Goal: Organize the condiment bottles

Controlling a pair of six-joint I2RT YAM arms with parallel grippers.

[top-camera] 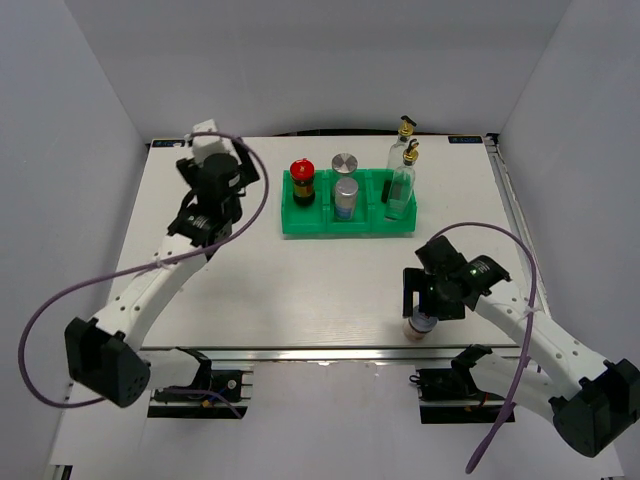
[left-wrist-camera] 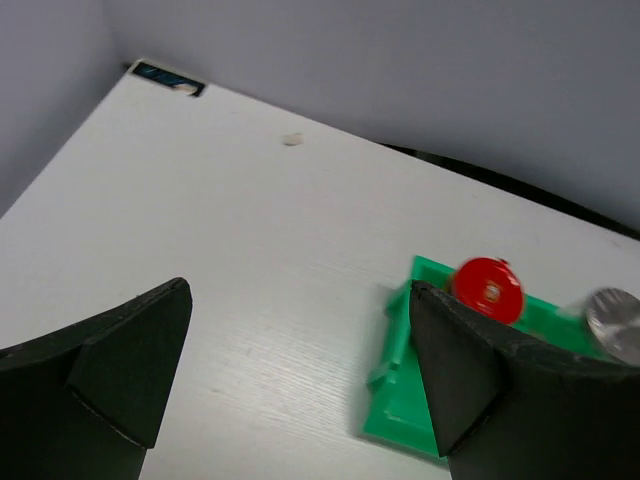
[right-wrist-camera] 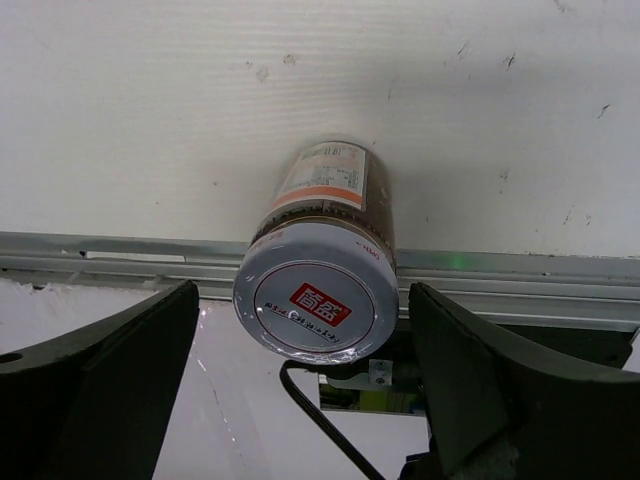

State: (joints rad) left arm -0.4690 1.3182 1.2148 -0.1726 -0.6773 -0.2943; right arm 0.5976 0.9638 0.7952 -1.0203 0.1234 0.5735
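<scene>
A white-lidded shaker [top-camera: 422, 322] stands at the table's near edge; in the right wrist view its lid [right-wrist-camera: 315, 298] faces the camera. My right gripper [top-camera: 428, 305] [right-wrist-camera: 303, 300] is open, with a jaw on each side of the shaker and a gap to both. In the green tray [top-camera: 310, 225] are a red-lidded jar [top-camera: 302, 181] on the left, two silver-lidded shakers [top-camera: 345, 163] [top-camera: 346, 196] in the middle, and a glass bottle [top-camera: 402, 182] on the right. A second glass bottle [top-camera: 405, 142] stands at the tray's back right. My left gripper [top-camera: 205, 212] [left-wrist-camera: 300, 295] is open and empty, left of the tray.
The left wrist view shows the tray's left end [left-wrist-camera: 400, 400], the red lid [left-wrist-camera: 487, 290] and one silver lid [left-wrist-camera: 613, 322]. A metal rail [right-wrist-camera: 520, 270] runs along the table's near edge right under the white-lidded shaker. Grey walls enclose the table.
</scene>
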